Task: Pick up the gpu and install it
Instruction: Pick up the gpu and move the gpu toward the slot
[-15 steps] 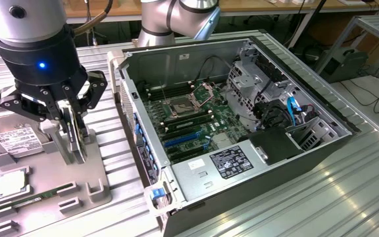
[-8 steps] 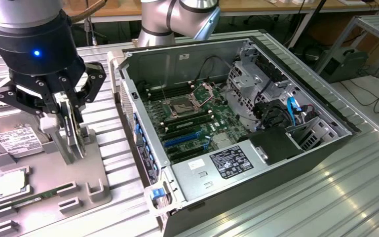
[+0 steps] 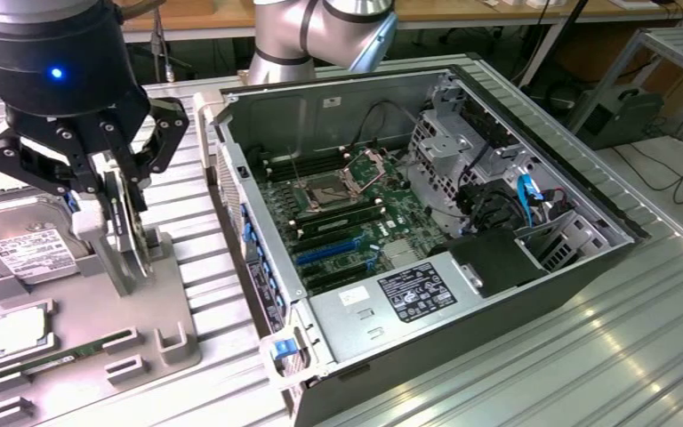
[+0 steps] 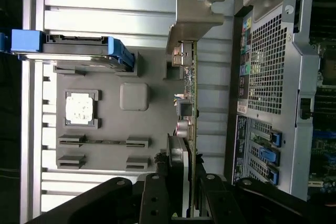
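Black fingers (image 3: 81, 178) grip the thin, flat gpu (image 3: 122, 227), edgewise at grey holder (image 3: 164, 302).

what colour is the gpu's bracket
Silvery grey metal; the bracket of the gpu shows best in the wrist view.

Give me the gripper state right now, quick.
Gripper: closed on the gpu, gripping the upright card by its edge.

Fingers (image 3: 140, 173) clasp the upright gpu (image 3: 122, 222) at the grey tray (image 3: 152, 342).
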`<state>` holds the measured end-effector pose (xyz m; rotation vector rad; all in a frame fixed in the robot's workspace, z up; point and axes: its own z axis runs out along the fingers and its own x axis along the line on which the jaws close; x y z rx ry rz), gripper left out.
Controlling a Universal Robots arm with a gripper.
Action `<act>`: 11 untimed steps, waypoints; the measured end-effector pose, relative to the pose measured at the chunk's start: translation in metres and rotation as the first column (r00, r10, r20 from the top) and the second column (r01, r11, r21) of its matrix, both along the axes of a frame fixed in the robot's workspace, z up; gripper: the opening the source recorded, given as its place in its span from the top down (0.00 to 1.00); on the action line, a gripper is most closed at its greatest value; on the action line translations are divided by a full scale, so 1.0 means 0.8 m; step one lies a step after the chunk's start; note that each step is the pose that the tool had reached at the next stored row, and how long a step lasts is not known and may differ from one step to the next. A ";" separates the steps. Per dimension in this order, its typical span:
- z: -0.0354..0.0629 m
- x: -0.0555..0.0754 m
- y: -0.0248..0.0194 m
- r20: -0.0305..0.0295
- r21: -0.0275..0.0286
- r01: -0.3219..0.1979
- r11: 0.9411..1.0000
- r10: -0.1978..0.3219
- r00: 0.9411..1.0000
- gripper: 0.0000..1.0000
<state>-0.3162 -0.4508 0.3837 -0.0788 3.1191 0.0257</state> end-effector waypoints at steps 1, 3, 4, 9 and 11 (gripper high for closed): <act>0.002 0.000 0.0000 0.000 0.000 0.000 1.000 0.000 1.000 0.72; 0.005 0.000 0.0000 0.000 0.000 0.000 1.000 0.000 1.000 0.72; 0.006 0.000 0.0000 0.000 0.000 0.000 1.000 0.000 1.000 0.72; 0.014 0.000 0.0000 0.000 0.000 0.000 1.000 0.000 1.000 0.72; 0.016 0.000 0.0000 0.000 0.000 0.000 1.000 0.000 1.000 0.72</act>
